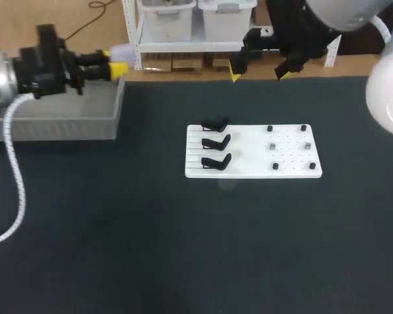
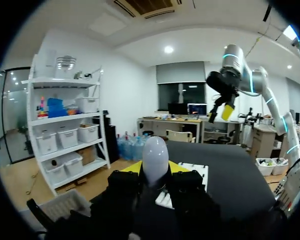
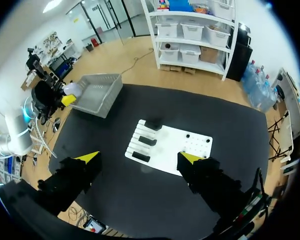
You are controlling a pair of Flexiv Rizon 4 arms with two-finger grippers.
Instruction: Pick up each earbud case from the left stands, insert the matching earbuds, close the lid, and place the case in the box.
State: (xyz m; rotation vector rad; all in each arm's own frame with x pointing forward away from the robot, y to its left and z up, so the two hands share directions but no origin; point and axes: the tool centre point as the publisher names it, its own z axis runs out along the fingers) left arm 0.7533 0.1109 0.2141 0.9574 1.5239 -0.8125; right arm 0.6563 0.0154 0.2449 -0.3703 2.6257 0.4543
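A white rounded earbud case point(image 1: 122, 51) is pinched between the yellow tips of my left gripper point(image 1: 116, 61), held in the air over the right end of the grey box point(image 1: 65, 120). From the left wrist the closed case point(image 2: 155, 159) stands upright between the fingers of that gripper point(image 2: 155, 172). The white board point(image 1: 252, 154) carries three black stands point(image 1: 215, 141) on its left side, with no cases on them. My right gripper point(image 1: 260, 69) hangs open high above the table's far edge. Seen from its own wrist, the right gripper point(image 3: 139, 158) looks down on the board point(image 3: 166, 147).
Small dark pegs point(image 1: 290, 146) dot the board's right half. The grey box point(image 3: 96, 93) stands at the table's far left corner. Dark tabletop point(image 1: 183, 242) surrounds the board on all sides.
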